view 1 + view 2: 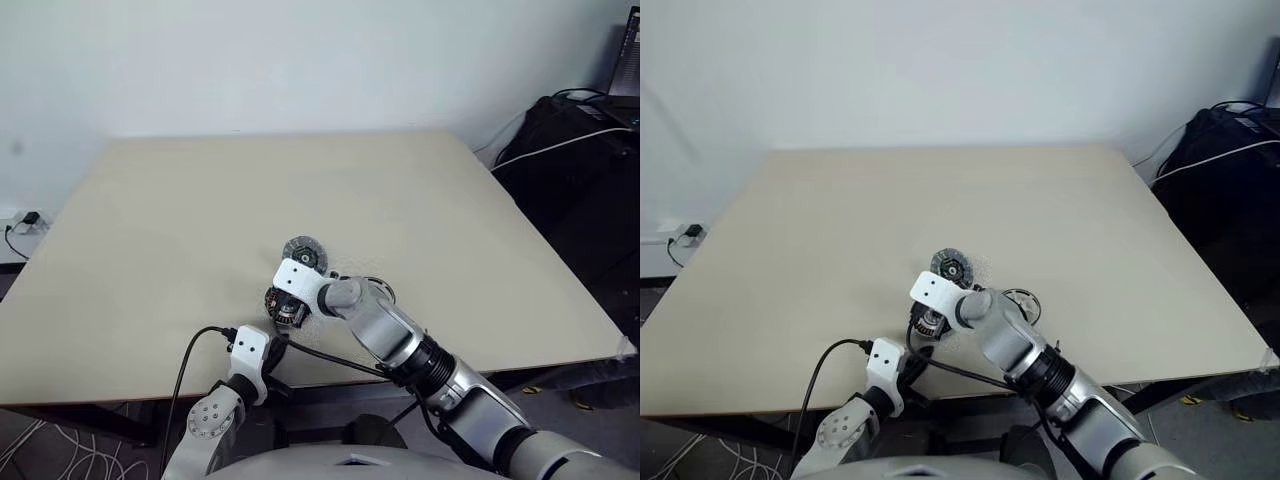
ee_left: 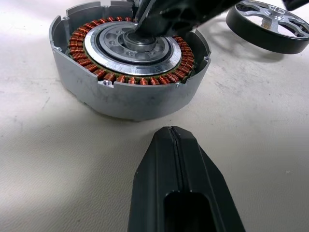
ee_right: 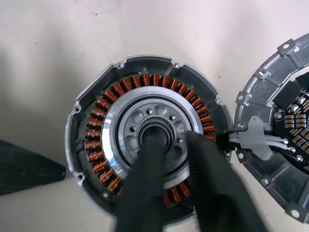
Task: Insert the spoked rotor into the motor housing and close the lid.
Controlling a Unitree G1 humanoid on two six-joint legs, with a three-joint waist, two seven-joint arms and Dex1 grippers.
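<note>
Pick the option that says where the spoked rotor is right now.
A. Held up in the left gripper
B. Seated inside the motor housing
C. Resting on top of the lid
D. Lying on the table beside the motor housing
D. The spoked rotor lies flat on the table, clear of the motor housing, whose copper windings and silver centre are still uncovered.
</note>
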